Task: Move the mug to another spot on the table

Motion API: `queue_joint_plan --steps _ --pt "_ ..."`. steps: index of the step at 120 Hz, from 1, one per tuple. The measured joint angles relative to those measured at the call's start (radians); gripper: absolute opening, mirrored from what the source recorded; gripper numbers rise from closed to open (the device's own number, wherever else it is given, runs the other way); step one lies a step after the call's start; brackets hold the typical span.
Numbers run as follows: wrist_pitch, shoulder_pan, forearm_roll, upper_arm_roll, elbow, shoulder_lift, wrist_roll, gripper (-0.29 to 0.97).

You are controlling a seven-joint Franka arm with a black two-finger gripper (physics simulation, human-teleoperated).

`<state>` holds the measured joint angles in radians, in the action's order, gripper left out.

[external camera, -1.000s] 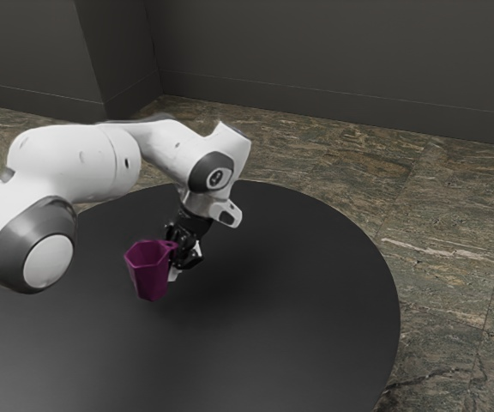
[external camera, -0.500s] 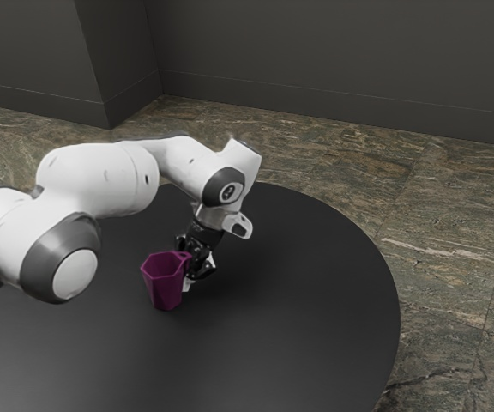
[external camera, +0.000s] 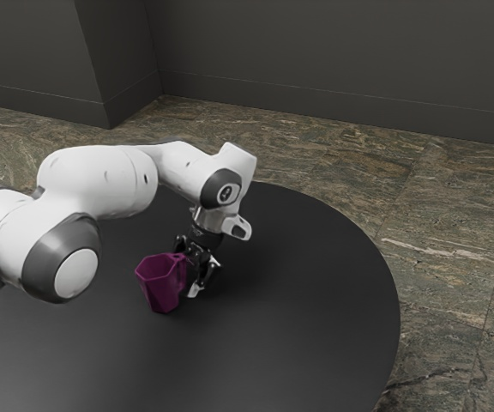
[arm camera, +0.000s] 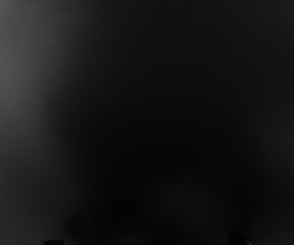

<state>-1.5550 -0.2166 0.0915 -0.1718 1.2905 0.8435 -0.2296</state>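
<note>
Purple mug, tilted, sits low at the black round worktop, left of its middle in the exterior view. Contact with the surface cannot be told. The jaws stand wide open at the mug's handle on its right side, under the white arm.

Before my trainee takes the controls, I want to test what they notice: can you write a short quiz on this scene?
1. True or false: the mug is green.
2. In the exterior view, the gripper sits at the mug's: A) left, B) right, C) far behind.
3. Fill in: the round table is ____.
Key: 1 false, it is purple; 2 B; 3 black.
</note>
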Motion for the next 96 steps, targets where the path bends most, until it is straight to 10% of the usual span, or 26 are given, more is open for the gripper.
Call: queue_joint_plan --steps 56,96 --pt "-0.047 0.001 -0.056 0.015 -0.042 -0.072 0.008 0.65" --pt "-0.073 0.019 -0.19 0.015 0.251 -0.477 -0.043 0.67"
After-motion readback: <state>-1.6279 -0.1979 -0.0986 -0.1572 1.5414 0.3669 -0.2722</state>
